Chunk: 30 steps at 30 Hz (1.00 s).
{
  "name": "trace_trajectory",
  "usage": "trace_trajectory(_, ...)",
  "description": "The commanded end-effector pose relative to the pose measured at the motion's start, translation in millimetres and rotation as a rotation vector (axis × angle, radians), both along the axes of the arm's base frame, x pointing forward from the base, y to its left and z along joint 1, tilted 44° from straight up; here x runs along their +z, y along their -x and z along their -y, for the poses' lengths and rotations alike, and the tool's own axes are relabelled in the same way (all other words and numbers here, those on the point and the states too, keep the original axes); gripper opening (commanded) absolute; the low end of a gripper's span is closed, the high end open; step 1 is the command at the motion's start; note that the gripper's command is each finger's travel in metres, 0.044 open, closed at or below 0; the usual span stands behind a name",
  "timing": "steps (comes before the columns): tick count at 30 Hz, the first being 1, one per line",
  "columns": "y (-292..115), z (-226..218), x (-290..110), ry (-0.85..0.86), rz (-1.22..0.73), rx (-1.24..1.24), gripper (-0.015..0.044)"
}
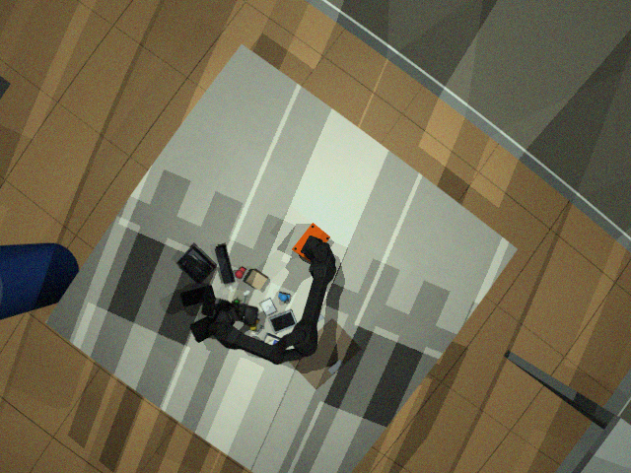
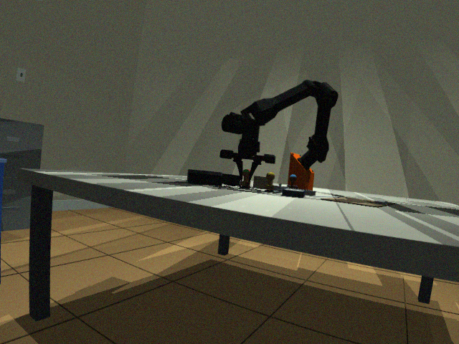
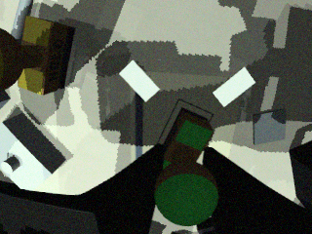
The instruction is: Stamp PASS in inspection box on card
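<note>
The black parallel-jaw tool (image 3: 185, 175) pinches the green-knobbed wooden PASS stamp (image 3: 186, 197) above the grey desk (image 2: 155, 201); inking, printing and returning apparently remain.

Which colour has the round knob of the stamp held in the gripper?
Green: the stamp's round knob shows best in the wrist view.
</note>
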<state>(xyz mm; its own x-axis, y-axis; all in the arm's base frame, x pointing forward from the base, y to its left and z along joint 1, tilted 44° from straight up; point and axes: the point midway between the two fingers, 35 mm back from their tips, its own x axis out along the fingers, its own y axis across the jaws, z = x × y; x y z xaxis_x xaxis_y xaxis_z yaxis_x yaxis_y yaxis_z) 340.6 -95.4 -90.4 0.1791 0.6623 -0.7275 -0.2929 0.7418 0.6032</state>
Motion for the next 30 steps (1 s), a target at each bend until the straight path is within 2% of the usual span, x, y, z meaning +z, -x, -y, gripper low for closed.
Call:
trace_trajectory(1,-0.5,0.2,1.6,-0.002,0.003,0.003,0.0000)
trace_trajectory(30,3.1,20.4,21.6,0.001,0.002,0.003,0.0000)
